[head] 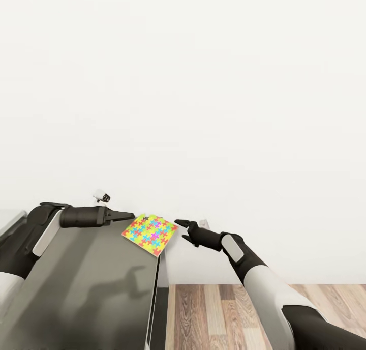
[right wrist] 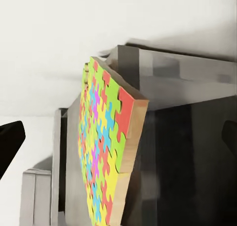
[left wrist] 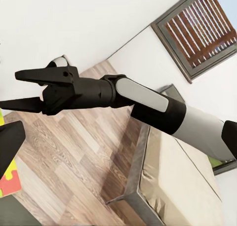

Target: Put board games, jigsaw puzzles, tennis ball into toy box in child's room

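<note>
A jigsaw puzzle (head: 150,234), a thin square of yellow, blue, pink and green pieces, is tilted over the far right corner of the table (head: 91,284). My left gripper (head: 129,217) reaches in from the left and is open at the puzzle's left corner. In the left wrist view one of its dark fingers (left wrist: 10,142) lies across the puzzle (left wrist: 7,179). My right gripper (head: 182,230) hangs open just right of the puzzle, off the table's edge, apart from it. The right wrist view faces the puzzle (right wrist: 106,147) edge-on, between spread fingertips (right wrist: 10,142).
A plain white wall rises behind the table. A wood-plank floor (head: 229,314) lies right of the table's edge. In the left wrist view, a beige bed (left wrist: 177,186) and a dark-framed window (left wrist: 197,33) lie beyond my right arm (left wrist: 148,102).
</note>
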### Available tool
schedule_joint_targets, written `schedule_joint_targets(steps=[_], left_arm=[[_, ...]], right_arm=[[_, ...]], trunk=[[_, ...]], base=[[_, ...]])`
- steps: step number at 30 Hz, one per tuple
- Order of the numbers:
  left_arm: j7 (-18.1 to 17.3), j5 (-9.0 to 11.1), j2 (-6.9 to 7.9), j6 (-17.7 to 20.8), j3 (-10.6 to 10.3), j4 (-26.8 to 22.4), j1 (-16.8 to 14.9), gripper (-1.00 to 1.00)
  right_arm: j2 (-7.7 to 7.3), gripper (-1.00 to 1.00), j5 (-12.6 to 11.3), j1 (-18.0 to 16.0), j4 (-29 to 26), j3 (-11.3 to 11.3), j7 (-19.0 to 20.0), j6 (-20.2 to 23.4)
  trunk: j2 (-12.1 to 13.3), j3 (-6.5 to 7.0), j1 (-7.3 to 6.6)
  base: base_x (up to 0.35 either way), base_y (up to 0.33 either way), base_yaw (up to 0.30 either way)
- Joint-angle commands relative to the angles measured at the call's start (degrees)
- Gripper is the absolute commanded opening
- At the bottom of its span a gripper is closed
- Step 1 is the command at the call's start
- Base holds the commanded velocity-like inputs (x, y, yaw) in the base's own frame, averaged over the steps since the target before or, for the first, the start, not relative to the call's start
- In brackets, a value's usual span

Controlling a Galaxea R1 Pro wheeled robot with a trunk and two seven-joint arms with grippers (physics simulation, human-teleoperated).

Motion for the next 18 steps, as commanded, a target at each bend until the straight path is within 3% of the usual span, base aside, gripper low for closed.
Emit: schedule_joint_targets(steps=[1, 10, 18], left_arm=[[-0.11, 0.21, 0.05, 0.49, -0.1, 0.0, -0.05, 1.0], [-0.18, 0.25, -0.03, 0.5, -0.05, -0.21, -0.05, 1.0], [-0.24, 0.25, -0.19, 0.5, 0.01, -1.14, -0.05, 1.0]], right_arm=[[0.08, 1.0, 0.0, -0.04, 0.0, -0.44, 0.01, 0.42], [0.57, 1.0, 0.55, -0.03, 0.04, -0.39, -0.04, -0.06], [0.87, 1.0, 5.27, -0.11, 0.12, -0.52, -0.31, -1.32]], trunk=[[-0.45, -0.24, 0.22], [-3.65, -1.67, 1.98], [-3.65, -1.67, 1.98]], base=[[0.0, 0.0, 0.0], [0.0, 0.0, 0.0], [0.0, 0.0, 0.0]])
